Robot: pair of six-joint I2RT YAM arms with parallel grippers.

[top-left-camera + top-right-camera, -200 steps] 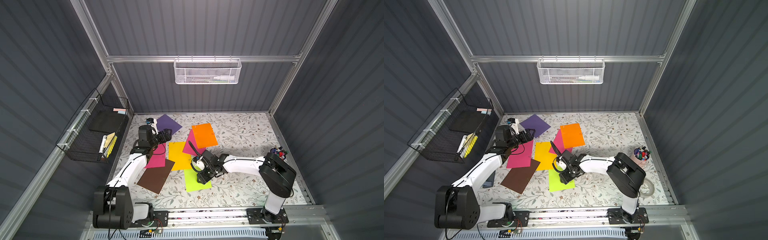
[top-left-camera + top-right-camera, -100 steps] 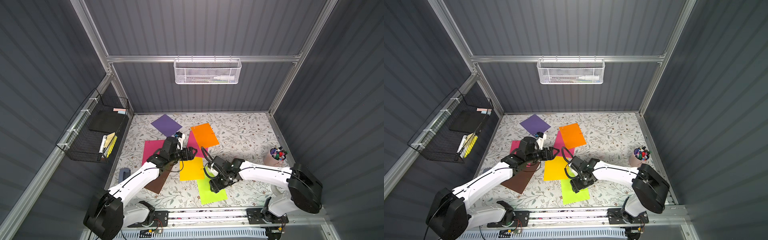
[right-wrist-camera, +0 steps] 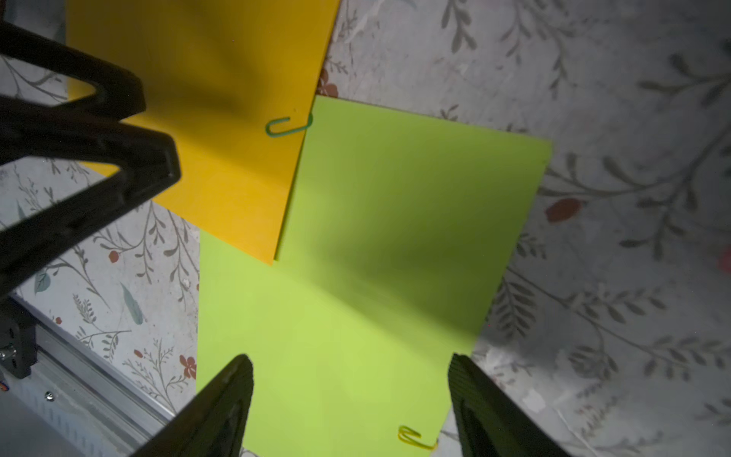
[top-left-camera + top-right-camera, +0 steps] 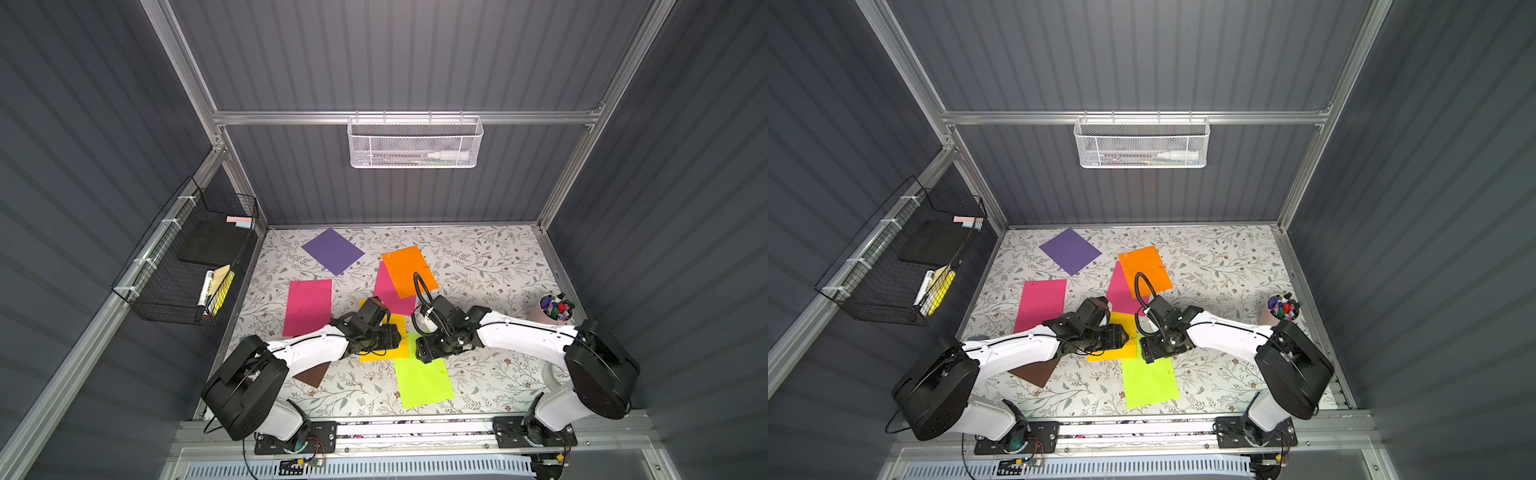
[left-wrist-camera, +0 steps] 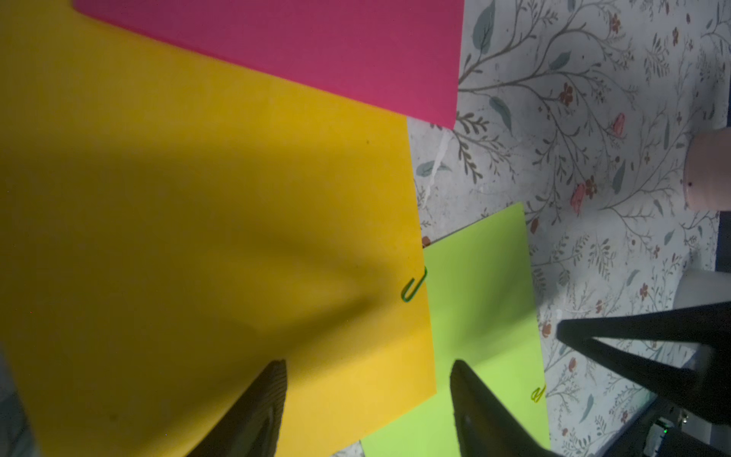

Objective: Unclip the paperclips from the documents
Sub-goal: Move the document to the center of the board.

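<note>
Newly converged on the yellow sheet (image 5: 197, 198) with left gripper (image 5: 368, 364) and right gripper (image 3: 350, 358) spread and empty, ready for pulling the green paperclip (image 5: 414, 285) still clipped to that sheet's edge beside the lime sheet (image 5: 478, 277).

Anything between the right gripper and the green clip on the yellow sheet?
Only bare lime green sheet between right gripper and green clip, per right wrist view.

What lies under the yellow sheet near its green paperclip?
The lime green sheet runs under the yellow sheet there, beside the green paperclip. How far it reaches beneath, and whether the clip catches both, is covered.
</note>
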